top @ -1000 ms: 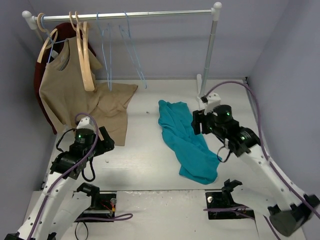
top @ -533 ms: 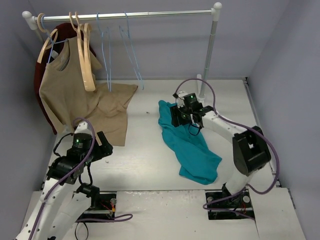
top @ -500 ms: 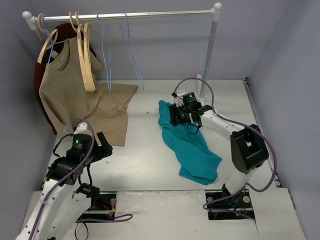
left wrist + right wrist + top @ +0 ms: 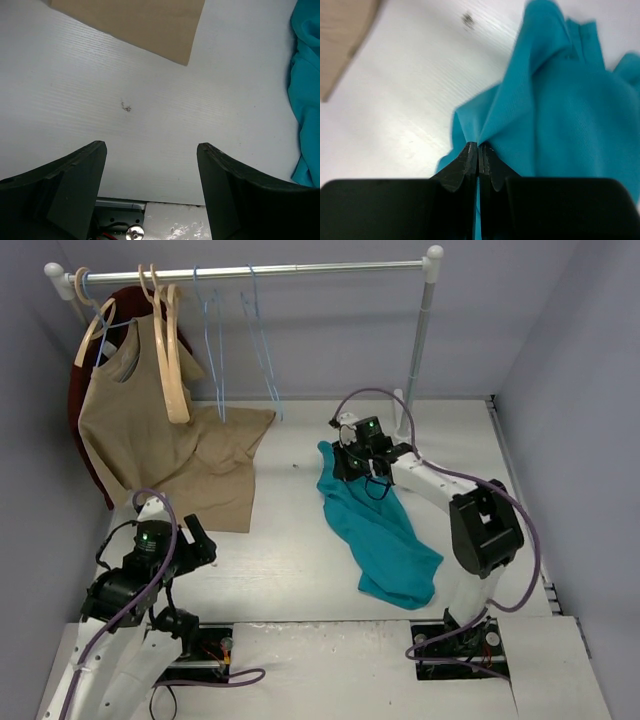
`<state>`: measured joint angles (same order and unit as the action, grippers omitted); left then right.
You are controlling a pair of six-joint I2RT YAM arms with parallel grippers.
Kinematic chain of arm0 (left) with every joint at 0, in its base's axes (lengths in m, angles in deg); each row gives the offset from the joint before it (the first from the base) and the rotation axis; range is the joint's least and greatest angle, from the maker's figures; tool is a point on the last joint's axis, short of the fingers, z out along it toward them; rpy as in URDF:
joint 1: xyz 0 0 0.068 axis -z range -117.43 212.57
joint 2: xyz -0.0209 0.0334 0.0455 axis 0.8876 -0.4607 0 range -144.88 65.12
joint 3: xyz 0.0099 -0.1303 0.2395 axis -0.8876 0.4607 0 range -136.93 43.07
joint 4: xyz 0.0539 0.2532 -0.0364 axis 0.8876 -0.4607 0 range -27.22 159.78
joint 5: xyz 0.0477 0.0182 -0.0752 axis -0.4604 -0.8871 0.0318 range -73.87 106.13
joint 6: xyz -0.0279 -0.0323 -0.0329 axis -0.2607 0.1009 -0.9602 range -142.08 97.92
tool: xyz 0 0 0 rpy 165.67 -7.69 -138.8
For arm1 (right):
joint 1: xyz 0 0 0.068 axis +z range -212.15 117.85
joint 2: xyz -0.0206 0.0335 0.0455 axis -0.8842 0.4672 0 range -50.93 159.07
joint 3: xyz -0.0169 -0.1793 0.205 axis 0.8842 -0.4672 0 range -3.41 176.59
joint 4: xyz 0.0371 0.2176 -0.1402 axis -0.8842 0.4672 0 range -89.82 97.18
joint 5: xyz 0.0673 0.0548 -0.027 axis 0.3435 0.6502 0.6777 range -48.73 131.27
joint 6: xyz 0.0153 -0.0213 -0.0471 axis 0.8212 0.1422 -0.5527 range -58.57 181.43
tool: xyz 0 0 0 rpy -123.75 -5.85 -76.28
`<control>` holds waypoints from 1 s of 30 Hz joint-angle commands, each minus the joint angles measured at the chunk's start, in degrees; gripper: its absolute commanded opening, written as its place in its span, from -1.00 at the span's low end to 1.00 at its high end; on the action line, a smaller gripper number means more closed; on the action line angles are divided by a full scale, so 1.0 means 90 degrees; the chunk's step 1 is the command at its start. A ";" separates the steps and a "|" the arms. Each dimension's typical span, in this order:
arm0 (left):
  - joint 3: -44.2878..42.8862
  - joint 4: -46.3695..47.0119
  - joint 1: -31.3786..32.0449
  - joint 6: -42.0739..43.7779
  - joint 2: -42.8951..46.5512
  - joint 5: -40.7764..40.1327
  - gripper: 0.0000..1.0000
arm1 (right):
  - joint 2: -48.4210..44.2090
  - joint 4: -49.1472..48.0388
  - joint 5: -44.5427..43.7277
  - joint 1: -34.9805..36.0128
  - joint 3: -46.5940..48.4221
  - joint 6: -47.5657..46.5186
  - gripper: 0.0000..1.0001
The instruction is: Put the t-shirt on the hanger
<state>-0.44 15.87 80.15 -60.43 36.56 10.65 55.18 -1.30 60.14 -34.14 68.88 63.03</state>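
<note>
At the far end of the t-shirt (image 4: 388, 540), the right gripper (image 4: 478, 151) pinches a fold (jaws together).

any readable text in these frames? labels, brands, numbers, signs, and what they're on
None readable in any view.
The t-shirt, tan top and rail show no print, tag or label.
The dark speck in the left wrist view is a smudge, not a character.
</note>
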 commanded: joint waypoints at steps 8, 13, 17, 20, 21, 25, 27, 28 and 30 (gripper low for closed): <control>-0.0644 0.0628 0.0029 0.0052 -0.0557 -0.0095 0.47 | -0.3368 0.1324 0.0911 0.0247 0.1265 -0.0724 -1.00; -0.0635 0.1009 0.0029 0.0013 -0.0850 0.0081 0.47 | -0.4384 0.2273 0.0493 0.0247 0.0554 -0.0814 -1.00; -0.0498 0.1243 0.0029 -0.0085 -0.0958 0.0295 0.47 | -0.5177 0.2302 -0.0666 0.0228 -0.1123 -0.0267 -0.83; -0.0391 0.1312 0.0029 -0.0134 -0.1007 0.0412 0.47 | -0.5383 0.2400 -0.1625 0.0228 -0.1722 0.0338 0.02; -0.0362 0.1351 0.0029 -0.0153 -0.1026 0.0423 0.47 | -0.5364 0.2478 -0.2054 0.0218 -0.1917 0.0436 0.16; -0.0313 0.1381 0.0038 -0.0163 -0.1065 0.0462 0.47 | -0.5091 0.2411 -0.2254 0.0247 -0.2046 0.0671 0.15; -0.0235 0.1449 0.0048 -0.0163 -0.1065 0.0491 0.47 | -0.5071 0.2118 -0.2195 0.0257 -0.2066 0.0681 0.15; -0.0176 0.1507 0.0058 -0.0163 -0.1046 0.0598 0.47 | -0.5071 0.2020 -0.2156 0.0257 -0.2095 0.0671 0.15; 0.0096 0.1780 0.0077 -0.0241 -0.1075 0.0811 0.45 | -0.5032 0.1767 -0.2107 0.0247 -0.2076 0.0671 0.17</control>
<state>-1.11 26.64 80.26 -61.45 27.82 15.16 10.26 21.61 43.29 -31.82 48.75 67.54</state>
